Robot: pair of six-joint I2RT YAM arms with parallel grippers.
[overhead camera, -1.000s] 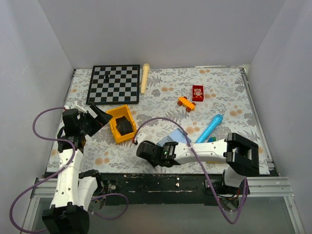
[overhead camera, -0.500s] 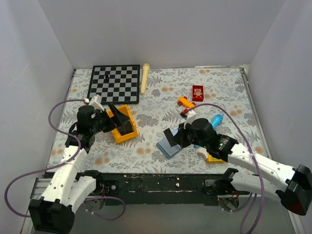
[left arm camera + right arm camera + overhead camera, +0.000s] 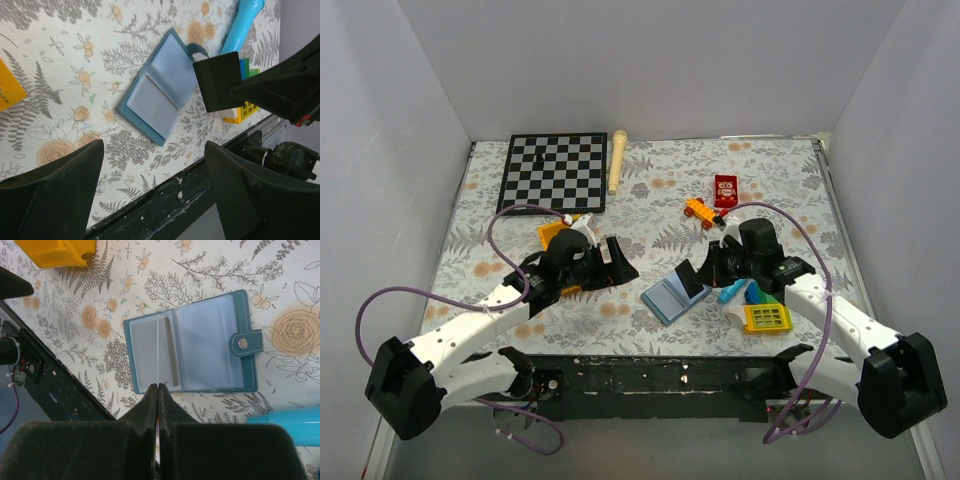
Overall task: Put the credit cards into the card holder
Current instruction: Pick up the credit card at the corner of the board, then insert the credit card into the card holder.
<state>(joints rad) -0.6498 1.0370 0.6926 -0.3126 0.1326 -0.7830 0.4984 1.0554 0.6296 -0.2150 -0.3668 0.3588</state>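
The card holder (image 3: 668, 299) lies open like a book on the floral cloth, its pale pockets up and its snap tab (image 3: 243, 343) to one side. My right gripper (image 3: 706, 274) is shut on one black credit card (image 3: 692, 281), which stands on edge just above the holder. The right wrist view shows this credit card (image 3: 158, 347) only as a thin line over the card holder (image 3: 200, 342), running out from the gripper (image 3: 158, 386). To the left my left gripper (image 3: 620, 263) is open and holds nothing. The left wrist view shows the card holder (image 3: 157, 95) and the credit card (image 3: 219, 80) beyond its wide jaws.
A bright blue tube (image 3: 733, 291) and a yellow grid piece (image 3: 767, 318) lie right of the holder. A yellow bin (image 3: 551, 235) sits behind my left arm. Farther back are a chessboard (image 3: 553, 172), a wooden stick (image 3: 617, 160), a red box (image 3: 725, 190) and an orange toy (image 3: 701, 211). The black table edge (image 3: 200, 200) is close.
My left arm has swung from the yellow bin rightwards and down toward the card holder. My right arm came from the front edge and now holds the card over the holder.
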